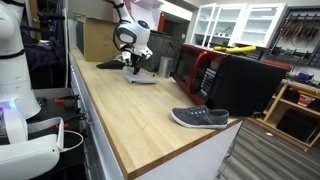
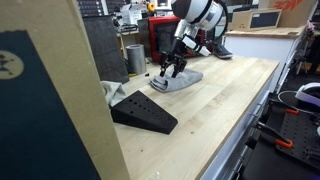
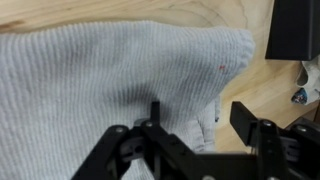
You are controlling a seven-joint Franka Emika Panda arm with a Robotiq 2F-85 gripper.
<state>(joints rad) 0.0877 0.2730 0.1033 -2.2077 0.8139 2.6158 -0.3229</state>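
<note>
Wrist view is showing the gripper hovering with jaws spread over the grey cloth, which is lying ungripped on the table.

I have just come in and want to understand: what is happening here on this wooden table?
A robot arm is working over a grey knitted cloth that lies flat on the wooden table. Its claw stands right above the cloth, near one corner, with the jaws apart, and nothing is lifted. A grey shoe and a black wedge also lie on the table, both apart from the claw.
</note>
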